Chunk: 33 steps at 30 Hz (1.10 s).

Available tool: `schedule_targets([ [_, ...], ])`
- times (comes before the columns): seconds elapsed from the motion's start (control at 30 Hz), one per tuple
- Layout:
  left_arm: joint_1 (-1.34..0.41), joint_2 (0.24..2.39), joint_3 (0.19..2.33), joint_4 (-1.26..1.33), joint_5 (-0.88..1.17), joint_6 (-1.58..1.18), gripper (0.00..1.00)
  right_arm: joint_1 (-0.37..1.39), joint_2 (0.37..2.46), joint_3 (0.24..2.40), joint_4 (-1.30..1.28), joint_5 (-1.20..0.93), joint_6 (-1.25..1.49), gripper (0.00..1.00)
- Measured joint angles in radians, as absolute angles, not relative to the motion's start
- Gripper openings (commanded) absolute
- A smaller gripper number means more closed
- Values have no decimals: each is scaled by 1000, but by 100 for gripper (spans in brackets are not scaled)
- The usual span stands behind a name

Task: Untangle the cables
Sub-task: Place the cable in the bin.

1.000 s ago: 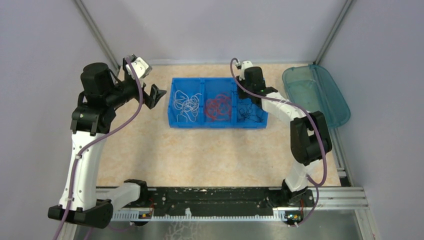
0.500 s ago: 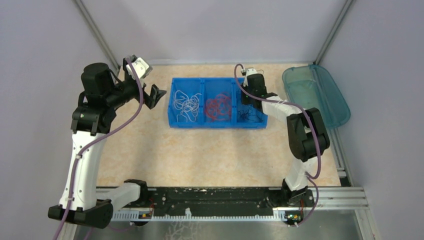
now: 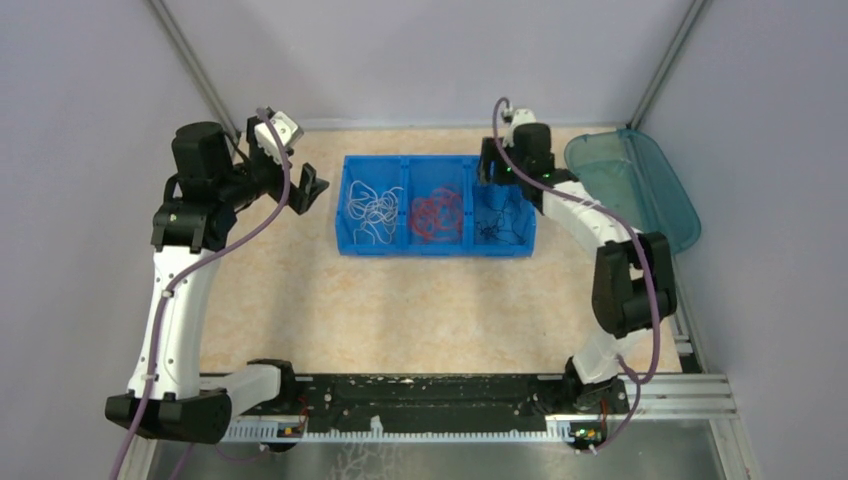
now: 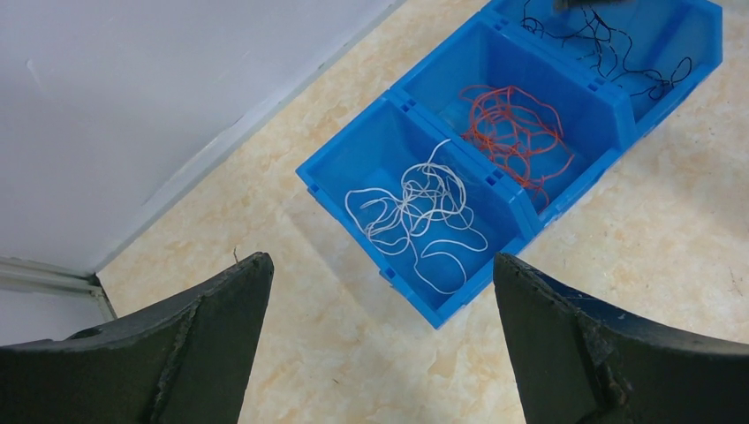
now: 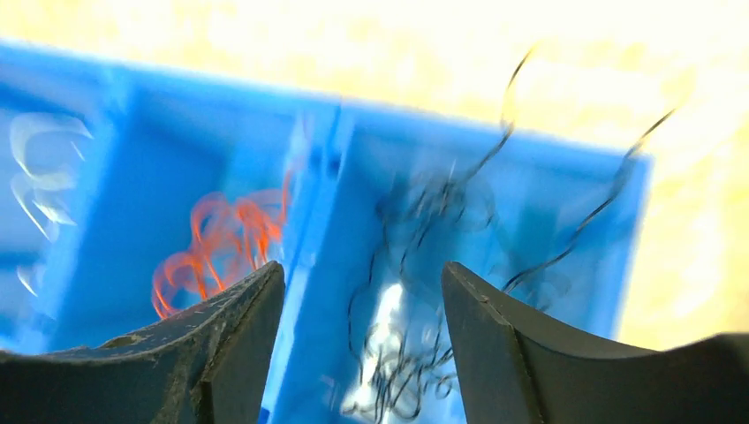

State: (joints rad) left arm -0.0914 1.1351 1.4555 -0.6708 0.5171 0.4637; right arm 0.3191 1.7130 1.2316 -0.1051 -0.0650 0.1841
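right gripper [image 3: 489, 172] at far rim of blue bin [image 3: 440, 249] | black cables [image 3: 497, 224] nearward of it | red-orange cables [image 3: 437, 215] to its left | white cables [image 3: 372, 212] between grippers | left gripper [image 3: 312, 190] beside bin's left end

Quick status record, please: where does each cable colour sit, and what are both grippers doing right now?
container: blue bin, three compartments side by side
white cables: left compartment
red-orange cables: middle compartment
black cables: right compartment
left gripper: open, holding nothing, off the bin's left end
right gripper: open, above the black cables, nothing held
other: teal tray at the table's far right
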Motion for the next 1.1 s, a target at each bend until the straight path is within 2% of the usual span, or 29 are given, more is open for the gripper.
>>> schedule_targets([
  [0.17, -87, 1142, 1456, -670, 529, 464, 100, 218, 1662, 1412, -94, -93, 202, 70],
  [0.3, -87, 1142, 1456, -671, 538, 464, 100, 163, 1674, 1449, -72, -73, 203, 68],
  [0.73, -87, 1166, 1456, -672, 551, 468, 100, 57, 1974, 1477, -23, -163, 254, 62],
  [0.9, -87, 1176, 1456, -672, 551, 469, 100, 49, 1998, 1512, 26, -203, 255, 55],
  [1.1, -87, 1180, 1456, -672, 550, 476, 100, 49, 2041, 1520, 94, -275, 268, 37],
])
